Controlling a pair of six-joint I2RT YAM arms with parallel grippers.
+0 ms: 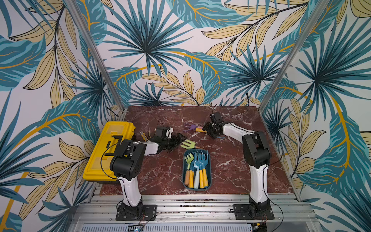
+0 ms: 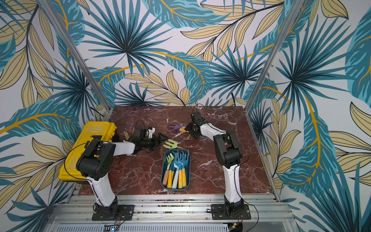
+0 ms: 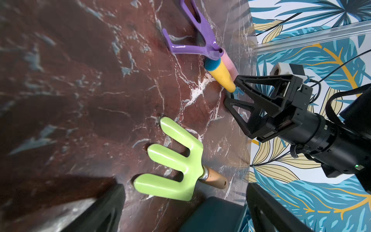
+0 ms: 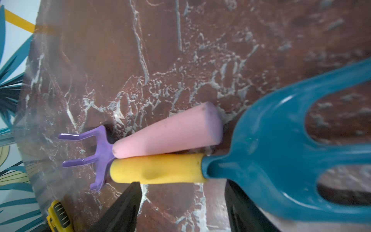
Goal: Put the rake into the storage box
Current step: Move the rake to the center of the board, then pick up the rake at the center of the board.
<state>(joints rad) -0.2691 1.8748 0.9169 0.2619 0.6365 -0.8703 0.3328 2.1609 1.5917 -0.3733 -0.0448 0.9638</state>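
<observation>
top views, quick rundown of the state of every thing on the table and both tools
storage box, holding several rakes
green rake, flat on the table beyond the box, not held
purple rake, flat on the table
blue rake, flat beside the purple rake, handles touching
left tool, open, by the green rake
right tool, open at the blue rake's handle
toolbox, lid shut

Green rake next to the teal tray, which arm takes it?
Left. The left pincer, open, sits right beside the green rake, just outside the storage box. The right pincer is farther back, at the purple rake.
</observation>
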